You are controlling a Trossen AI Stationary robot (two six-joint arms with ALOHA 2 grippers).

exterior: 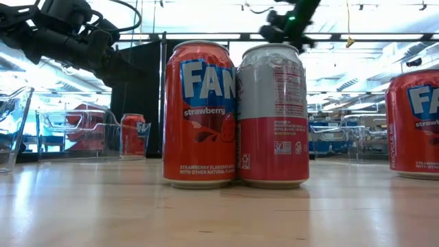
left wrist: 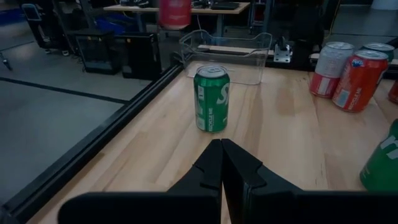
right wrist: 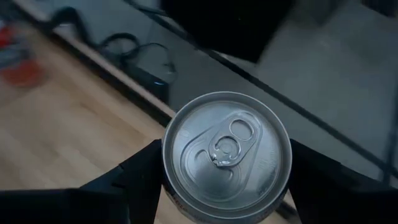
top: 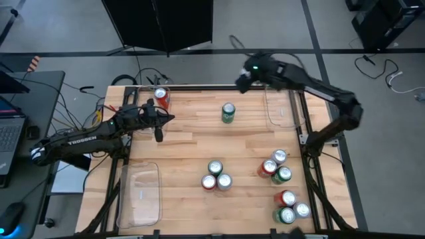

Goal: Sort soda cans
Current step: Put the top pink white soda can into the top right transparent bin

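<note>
Right gripper (right wrist: 227,180) fingers clamped around a soda can (right wrist: 227,154), raised above tabletop (top: 192,146) far edge; left gripper (left wrist: 221,163) fingers shut, empty, near green can (left wrist: 211,98)

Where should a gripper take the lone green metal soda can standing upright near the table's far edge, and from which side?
Grip the green cylindrical metal soda can across its round body, mid-height, probably coming in level from the left. It stands upright and alone, with bare wood around it, so fingers can pass either side. The shut left gripper already faces it and would have to open first.
</note>
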